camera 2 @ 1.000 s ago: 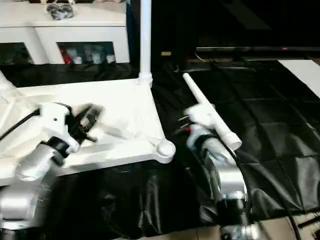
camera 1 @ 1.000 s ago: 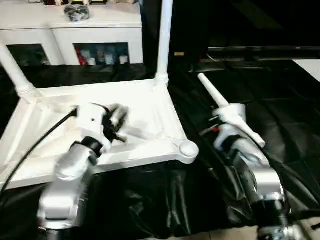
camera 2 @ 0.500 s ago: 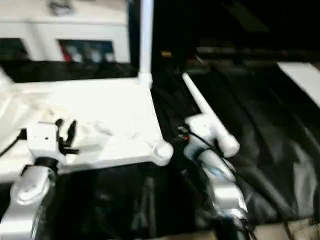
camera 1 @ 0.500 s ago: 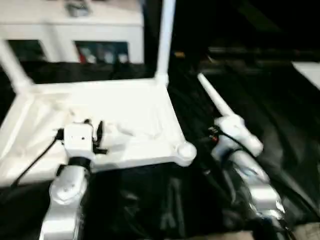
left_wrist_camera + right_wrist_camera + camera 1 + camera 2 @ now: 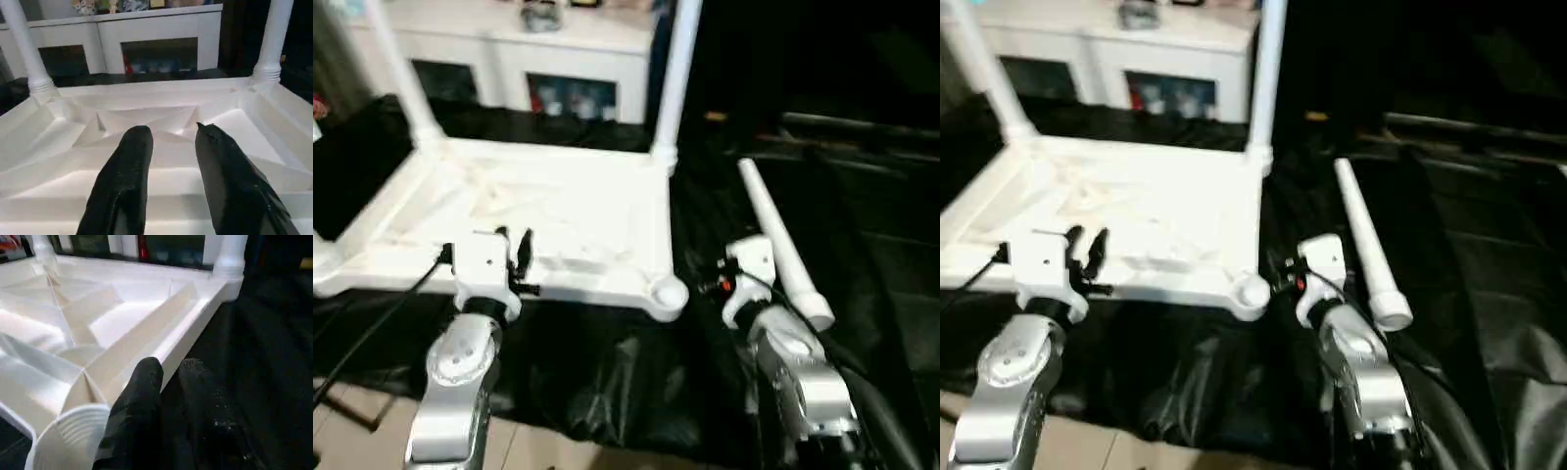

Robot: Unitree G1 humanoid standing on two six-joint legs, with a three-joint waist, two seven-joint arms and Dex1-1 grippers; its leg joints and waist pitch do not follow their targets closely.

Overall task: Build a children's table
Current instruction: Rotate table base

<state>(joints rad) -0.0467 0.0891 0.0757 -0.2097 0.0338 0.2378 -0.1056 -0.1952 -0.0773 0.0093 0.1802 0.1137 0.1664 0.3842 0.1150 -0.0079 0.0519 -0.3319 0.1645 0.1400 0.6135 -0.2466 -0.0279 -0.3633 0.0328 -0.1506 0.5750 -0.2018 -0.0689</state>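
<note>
The white tabletop (image 5: pixel 558 211) lies upside down on a black sheet, ribbed side up. Two white legs stand in its far sockets, one at the left (image 5: pixel 406 83) and one at the right (image 5: pixel 671 83). The near right socket (image 5: pixel 668 292) holds nothing. A loose leg (image 5: pixel 778 245) lies on the sheet to the right of the tabletop. My left gripper (image 5: pixel 173 134) is open over the tabletop's near rim, holding nothing. My right gripper (image 5: pixel 168 369) is shut beside the tabletop's right edge, just past the near right socket (image 5: pixel 68 440).
A white cabinet (image 5: pixel 558 59) with glass doors stands behind the tabletop. The black sheet (image 5: pixel 862 245) spreads to the right, crumpled at its near edge. Pale floor (image 5: pixel 352 431) shows at the near left.
My left gripper has drawn back from the middle of the tabletop to its near rim. The camera has shifted, so the tabletop's near left corner now shows. The loose leg lies where it was.
</note>
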